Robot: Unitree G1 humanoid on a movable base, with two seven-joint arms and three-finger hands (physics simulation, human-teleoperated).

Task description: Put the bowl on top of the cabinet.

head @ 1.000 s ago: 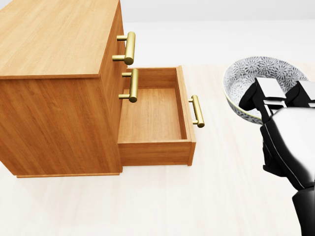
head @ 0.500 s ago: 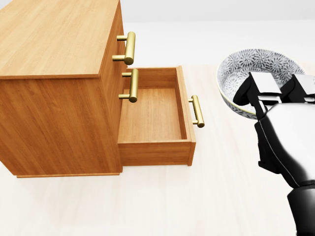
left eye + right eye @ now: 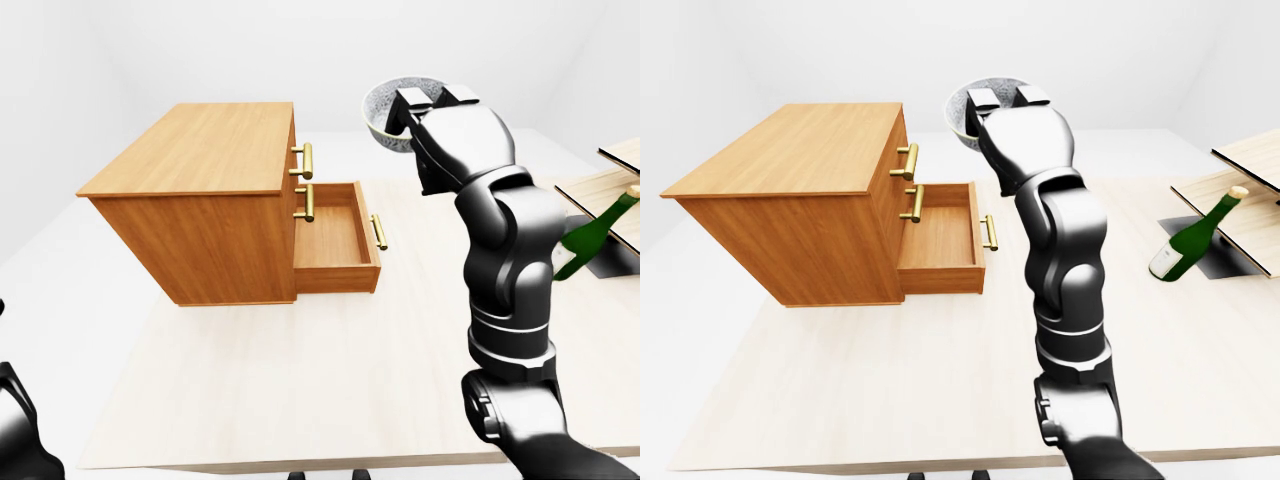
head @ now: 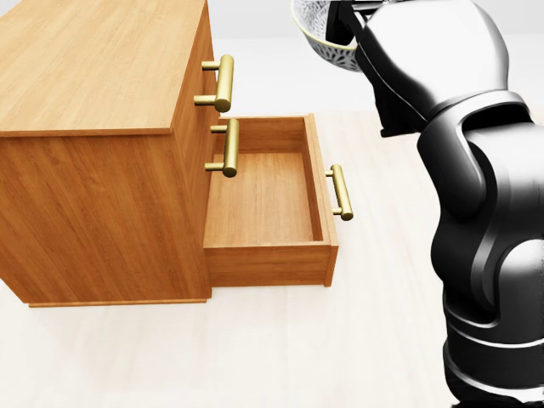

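The bowl, white outside with a grey patterned inside, hangs high in the air, up and right of the open drawer and level with the cabinet's top. My right gripper is shut on its near rim, fingers over the edge; in the head view the bowl shows at the top edge, partly hidden by my arm. The wooden cabinet stands at the left with a flat bare top. Its lowest drawer is pulled out and holds nothing. Only a dark part of my left arm shows at the lower left corner.
A green bottle leans at the right of the table beside wooden boards. Brass handles stick out from the cabinet's drawer fronts. My right arm fills the right side of the head view. The table's near edge runs along the bottom.
My right hand has risen and moved left with the bowl, from the head view's right middle to its top edge. The cabinet and drawer have not moved.
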